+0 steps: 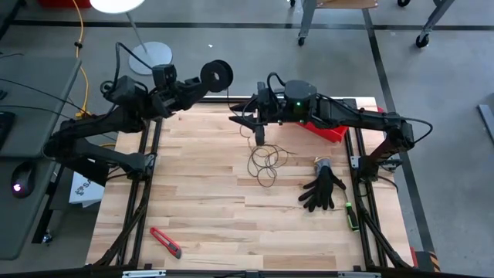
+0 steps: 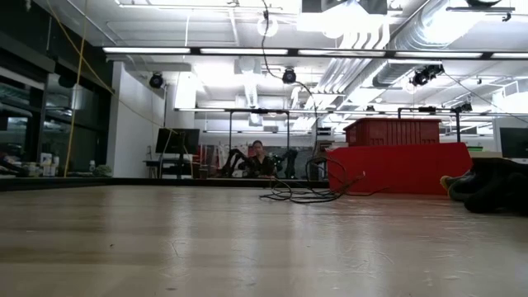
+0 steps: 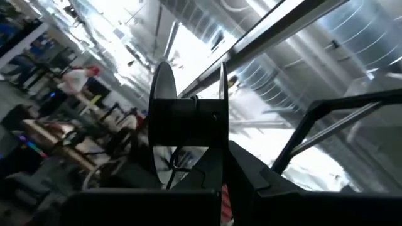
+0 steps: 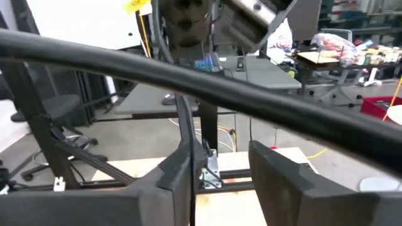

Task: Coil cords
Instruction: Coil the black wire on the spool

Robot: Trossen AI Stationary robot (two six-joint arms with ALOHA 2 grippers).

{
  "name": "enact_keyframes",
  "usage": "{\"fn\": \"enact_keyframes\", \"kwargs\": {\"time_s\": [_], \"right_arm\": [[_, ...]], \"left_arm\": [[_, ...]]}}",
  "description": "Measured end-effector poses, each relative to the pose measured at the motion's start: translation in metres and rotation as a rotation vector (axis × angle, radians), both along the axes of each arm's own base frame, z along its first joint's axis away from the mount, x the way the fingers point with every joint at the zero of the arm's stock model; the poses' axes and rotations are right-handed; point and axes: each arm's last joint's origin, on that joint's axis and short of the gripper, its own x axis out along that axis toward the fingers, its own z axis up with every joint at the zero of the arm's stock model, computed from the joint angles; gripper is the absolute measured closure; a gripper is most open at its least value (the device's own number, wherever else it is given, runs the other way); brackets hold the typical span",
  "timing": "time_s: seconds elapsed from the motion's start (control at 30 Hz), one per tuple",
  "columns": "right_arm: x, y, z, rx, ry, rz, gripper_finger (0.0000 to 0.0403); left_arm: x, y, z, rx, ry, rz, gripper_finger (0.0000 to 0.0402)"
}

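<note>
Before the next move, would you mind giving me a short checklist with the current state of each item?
1. Left pincer shut on spool: ok.
2. Spool held up, off the table: ok.
3. Cord lying in loose loops on the table, not yet wound: not ok.
4. Right pincer open, holding nothing: ok.
5. Cord running unbroken to the spool: cannot tell.
6. Glove and cutter apart from the cord: ok.
</note>
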Motion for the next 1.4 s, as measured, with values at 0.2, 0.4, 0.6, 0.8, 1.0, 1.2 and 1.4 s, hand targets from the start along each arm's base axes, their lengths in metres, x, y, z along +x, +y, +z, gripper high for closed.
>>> {"fn": "enact_keyframes", "kwargs": {"time_s": [0.2, 0.4, 0.6, 0.8, 1.0, 1.2, 1.4], "right_arm": [[0.000, 0.000, -0.001, -0.009, 0.006, 0.001, 0.0257], [0.000, 0.001, -0.002, -0.006, 0.019, 0.015, 0.0257], [-0.001, 0.005, -0.001, -0.033, 0.019, 0.027, 0.0277], [-0.003, 0.005, 0.001, -0.030, 0.020, 0.022, 0.0319], [-0.003, 0.006, 0.000, -0.030, 0.025, -0.052, 0.0317], [-0.003, 0.007, -0.001, -0.031, 0.044, -0.053, 0.0314], [-0.003, 0.012, 0.000, -0.041, 0.035, -0.046, 0.0392]], "left_arm": [[-0.005, -0.001, 0.003, 0.005, -0.025, 0.000, 0.0401], [-0.008, -0.001, 0.004, 0.032, -0.014, 0.015, 0.0401], [-0.012, 0.000, -0.001, 0.022, 0.078, 0.099, 0.0401], [-0.014, 0.000, 0.001, 0.025, 0.059, 0.118, 0.0401], [-0.014, 0.000, 0.000, 0.026, 0.062, 0.121, 0.0401], [-0.013, 0.000, 0.000, 0.051, 0.066, 0.137, 0.0401], [-0.013, 0.000, 0.000, 0.032, 0.068, 0.129, 0.0401]]}}
